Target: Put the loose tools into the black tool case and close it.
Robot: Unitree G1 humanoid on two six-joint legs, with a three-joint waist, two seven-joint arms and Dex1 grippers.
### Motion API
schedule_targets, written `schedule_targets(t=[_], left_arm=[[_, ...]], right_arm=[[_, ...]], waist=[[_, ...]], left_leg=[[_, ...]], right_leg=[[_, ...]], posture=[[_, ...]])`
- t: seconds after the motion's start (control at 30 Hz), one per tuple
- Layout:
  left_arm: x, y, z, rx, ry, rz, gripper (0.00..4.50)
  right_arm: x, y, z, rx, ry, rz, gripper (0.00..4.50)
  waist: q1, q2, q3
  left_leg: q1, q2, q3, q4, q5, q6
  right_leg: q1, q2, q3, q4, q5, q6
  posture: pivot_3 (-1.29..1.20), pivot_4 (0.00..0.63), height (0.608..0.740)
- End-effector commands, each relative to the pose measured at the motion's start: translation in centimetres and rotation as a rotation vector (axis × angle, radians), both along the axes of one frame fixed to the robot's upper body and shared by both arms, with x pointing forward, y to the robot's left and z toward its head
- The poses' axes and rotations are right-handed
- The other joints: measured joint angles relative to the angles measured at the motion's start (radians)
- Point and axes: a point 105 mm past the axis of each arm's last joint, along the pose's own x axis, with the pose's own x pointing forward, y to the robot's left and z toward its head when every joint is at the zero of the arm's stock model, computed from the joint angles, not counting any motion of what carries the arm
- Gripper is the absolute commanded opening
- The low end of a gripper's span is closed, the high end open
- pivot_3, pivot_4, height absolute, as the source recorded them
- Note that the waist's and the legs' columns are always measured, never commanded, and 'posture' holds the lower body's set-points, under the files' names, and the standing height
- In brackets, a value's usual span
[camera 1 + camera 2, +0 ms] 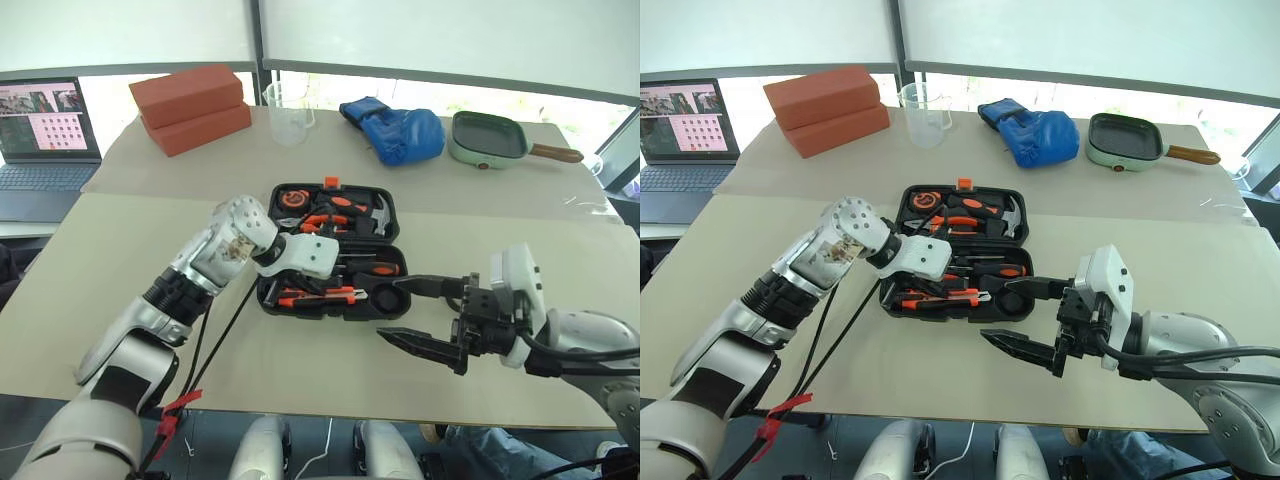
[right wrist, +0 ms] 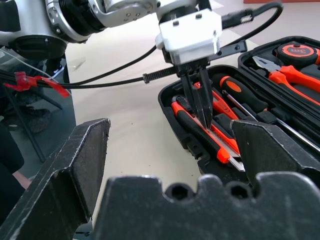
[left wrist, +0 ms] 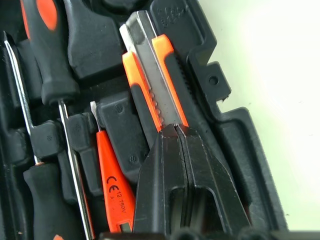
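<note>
The black tool case lies open in the middle of the table. In its near half lie the orange-and-black utility knife, two orange/black-handled screwdrivers and the slim orange tester screwdriver. The dark tape roll sits at that half's right end. My left gripper points down into the case, shut with nothing between its fingers, its tips on the knife. My right gripper hovers at the case's near right corner, open and holding nothing.
The far half of the case holds pliers, a hammer and a tape measure. At the back of the table are red bricks, a clear cup, a blue glove and a green frying pan. A laptop stands far left.
</note>
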Motion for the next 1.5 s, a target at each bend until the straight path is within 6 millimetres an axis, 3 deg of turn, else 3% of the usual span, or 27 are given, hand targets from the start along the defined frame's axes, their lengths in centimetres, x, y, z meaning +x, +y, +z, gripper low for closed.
schedule_targets(t=[0.03, 0.57, 0.67, 0.83, 1.0, 1.2, 1.5], left_arm=[[-0.3, 0.2, -1.9, 0.061, 0.002, -0.028, 0.04], [-1.1, -0.3, -3.5, 0.061, 0.039, -0.029, 0.04], [-0.5, -0.4, -2.4, 0.033, 0.012, -0.009, 0.04], [0.6, -0.5, 1.0, -0.051, -0.024, 0.031, 0.04], [0.0, -0.4, 3.2, -0.099, -0.007, 0.013, 0.04], [-0.8, 0.6, 1.4, -0.036, -0.001, -0.007, 0.04], [-0.8, 0.7, 0.6, -0.013, 0.017, -0.003, 0.04]], right_arm=[[-0.5, 0.2, 0.9, 0.013, -0.042, 0.013, 4.5], [-0.2, 0.3, 0.6, 0.019, -0.035, 0.008, 4.5], [-0.2, 0.2, 0.6, 0.017, -0.033, 0.008, 4.5], [-0.2, 0.0, 0.6, 0.011, -0.033, 0.006, 4.5], [-0.2, -0.2, 0.5, 0.008, -0.031, 0.004, 4.5], [-0.2, -0.3, 0.4, 0.006, -0.032, 0.0, 4.5], [-0.3, -0.5, 0.3, 0.002, -0.031, -0.006, 4.5]], waist=[[0.001, 0.0, 0.0], [0.002, 0.002, -0.002], [0.003, 0.002, -0.002], [0.003, 0.002, -0.002], [-0.001, 0.002, -0.002], [-0.002, 0.002, -0.002], [0.0, 0.002, -0.002]], left_leg=[[0.0, 0.0, 0.0, 0.0, 0.0, 0.0], [0.002, 0.0, 0.0, 0.0, 0.0, 0.0], [0.002, 0.0, 0.0, 0.0, 0.0, 0.0], [0.001, 0.0, 0.0, 0.0, 0.0, 0.0], [0.0, 0.0, 0.0, 0.0, 0.0, 0.0], [0.0, 0.0, 0.0, 0.0, 0.0, 0.0], [0.0, 0.0, 0.0, 0.0, 0.0, 0.0]], right_leg=[[0.0, 0.0, 0.0, 0.0, 0.0, 0.0], [0.002, 0.0, 0.0, -0.001, 0.0, 0.0], [0.003, 0.0, 0.0, -0.001, 0.0, 0.0], [0.002, 0.0, 0.0, -0.001, 0.0, 0.0], [0.0, 0.0, 0.0, 0.0, 0.0, 0.0], [0.0, 0.0, 0.0, 0.0, 0.0, 0.0], [0.0, 0.0, 0.0, -0.001, 0.0, 0.0]], posture=[[0.0, 0.15, 0.738], [0.0, 0.15, 0.738], [0.0, 0.15, 0.738], [0.0, 0.15, 0.738], [0.0, 0.15, 0.738], [0.0, 0.15, 0.738], [0.0, 0.15, 0.738]])
